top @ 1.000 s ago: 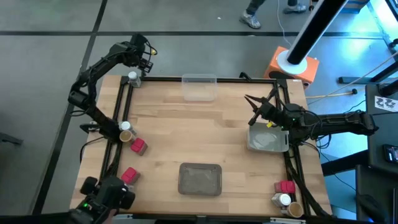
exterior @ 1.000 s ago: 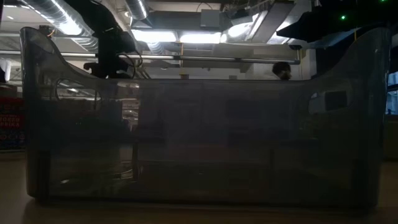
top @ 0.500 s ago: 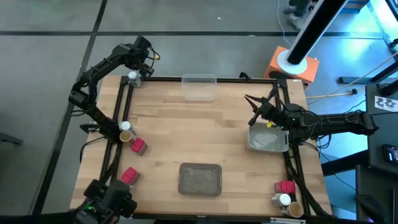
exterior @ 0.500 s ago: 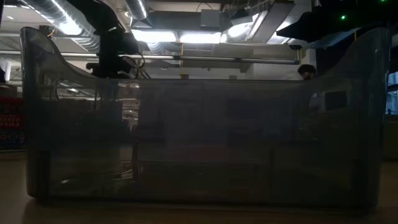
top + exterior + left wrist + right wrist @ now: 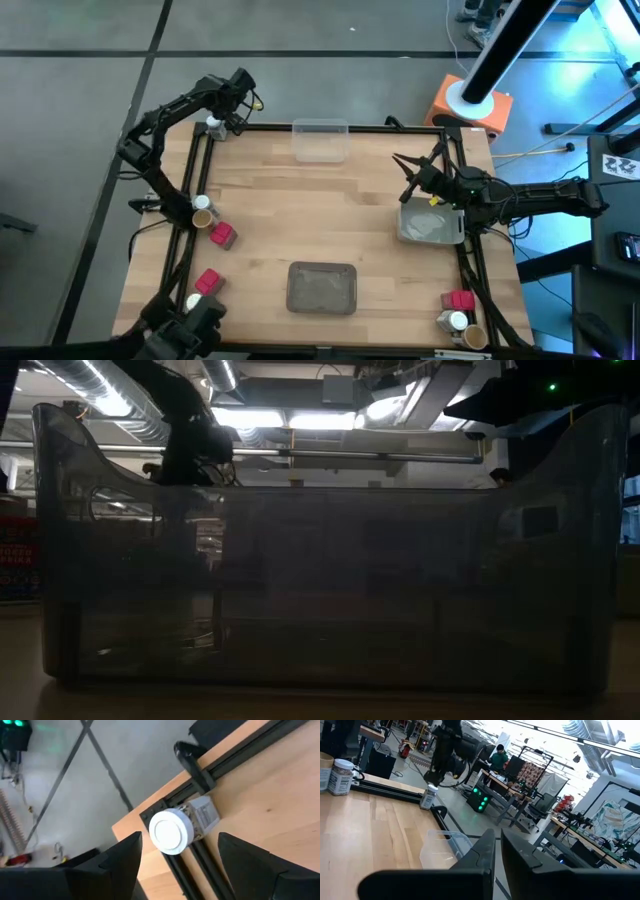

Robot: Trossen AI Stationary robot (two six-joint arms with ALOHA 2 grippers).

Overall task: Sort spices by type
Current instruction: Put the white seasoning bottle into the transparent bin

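Guesswork, but looks like a pick-up or a drop-off at the far left corner: got the left gripper (image 5: 179,842) hanging right over a white-capped jar (image 5: 171,831) standing on the corner rail of the table (image 5: 340,210), fingers spread wide either side and not touching it. Got the right gripper (image 5: 497,834) parked by the grey tray (image 5: 445,235) at the right edge, fingers pinched closed on nothing, probably just waiting. Can't read the tiny print on the jar's label, and no brand legible anywhere else.
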